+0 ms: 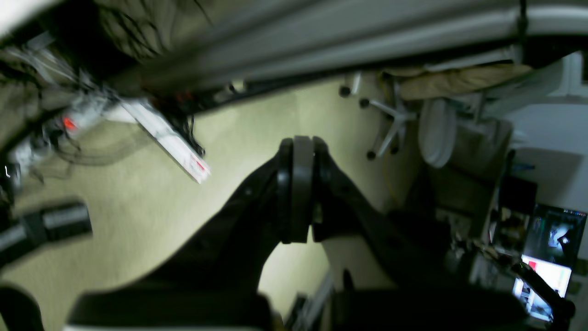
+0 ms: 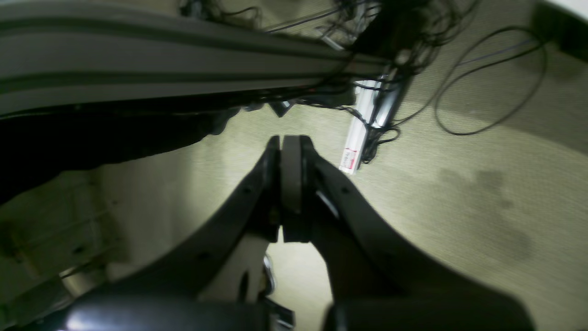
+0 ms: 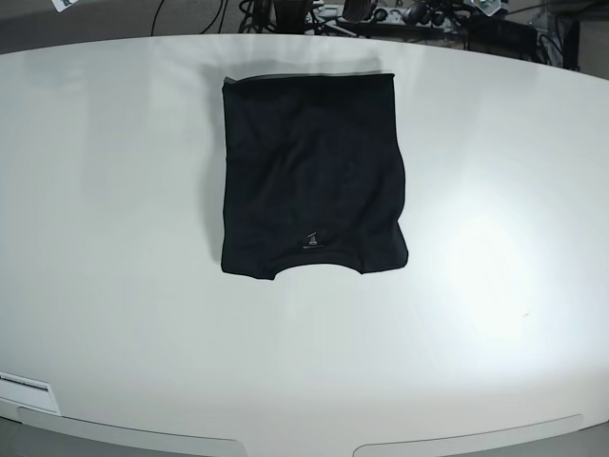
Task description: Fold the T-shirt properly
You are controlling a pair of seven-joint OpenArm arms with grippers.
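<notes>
Looks pretty much done: T-shirt (image 3: 311,176) folded into a neat rectangle mid-table (image 3: 495,286), neckline toward the near edge. Left gripper (image 1: 297,193) and right gripper (image 2: 290,184) both pinched closed on nothing, off the table over the floor.

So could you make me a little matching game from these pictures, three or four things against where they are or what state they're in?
Things:
1. plain black cloth T-shirt
2. white tabletop
3. left gripper
4. white office chair

States:
a. shut, holding nothing
b. folded into a rectangle
c. standing on the carpet
d. lying beneath the shirt

Pairs: 1-b, 2-d, 3-a, 4-c
</notes>
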